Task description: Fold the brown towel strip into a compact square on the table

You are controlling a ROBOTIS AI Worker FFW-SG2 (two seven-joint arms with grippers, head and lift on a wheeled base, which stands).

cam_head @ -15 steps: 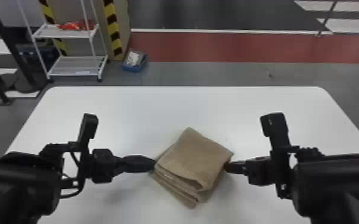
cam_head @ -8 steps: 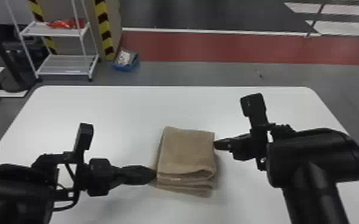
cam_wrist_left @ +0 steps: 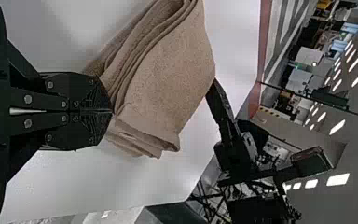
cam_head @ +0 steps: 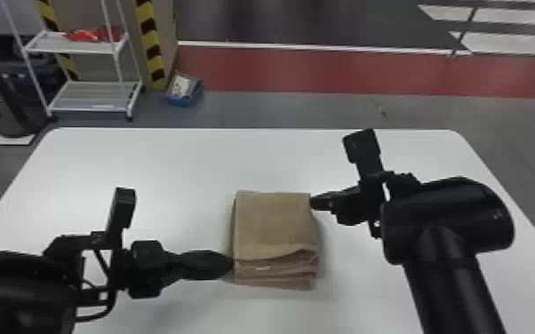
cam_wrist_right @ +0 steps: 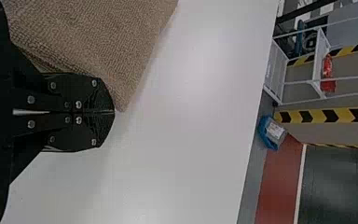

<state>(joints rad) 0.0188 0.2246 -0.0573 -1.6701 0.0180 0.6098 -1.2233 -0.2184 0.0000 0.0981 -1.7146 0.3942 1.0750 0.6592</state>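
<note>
Turned straighter, the squarish brown towel point(cam_head: 273, 224) shows uneven layered edges.

- I see pale glare on the table point(cam_head: 80, 191) toward ten o'clock.
- Soft shadow at the towel point(cam_head: 273, 226), three o'clock side.
- Bright ceiling lights point(cam_wrist_left: 338, 179), left wrist view.

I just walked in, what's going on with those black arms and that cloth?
A two-armed robot is straightening a folded brown towel strip on a white table. The towel already lies in a compact, squarish stack, its layers showing along the near edge. The left gripper is shut at the near left corner, the right gripper shut by the far right one. It looks like they are squaring it up.
</note>
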